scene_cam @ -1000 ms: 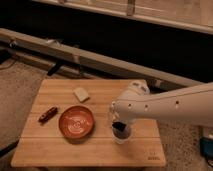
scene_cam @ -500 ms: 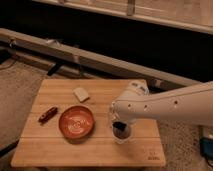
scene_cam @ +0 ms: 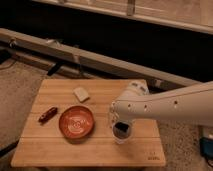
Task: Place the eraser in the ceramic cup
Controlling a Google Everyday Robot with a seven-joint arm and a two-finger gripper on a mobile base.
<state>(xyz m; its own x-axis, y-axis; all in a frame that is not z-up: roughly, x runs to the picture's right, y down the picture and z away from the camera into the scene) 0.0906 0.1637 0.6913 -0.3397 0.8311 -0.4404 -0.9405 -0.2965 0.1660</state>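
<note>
The pincer (scene_cam: 121, 125) hangs right over the cup (scene_cam: 121, 134) on the tabletop (scene_cam: 100, 150), beside the orange bowl (scene_cam: 76, 122) (open or closed, I cannot tell). The eraser is hidden.

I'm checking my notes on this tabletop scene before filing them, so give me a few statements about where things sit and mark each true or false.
1. The round orange-brown bowl sits on the wooden table. True.
2. The gripper is at the small pale ceramic cup, right of the bowl. True.
3. The beige square block lies inside the bowl. False: it lies on the table beyond the bowl.
4. The dark red stick-like thing lies to the right of the cup. False: it lies left of the bowl, near the table's left edge.
5. The white arm reaches in from the left. False: it comes in from the right.
</note>
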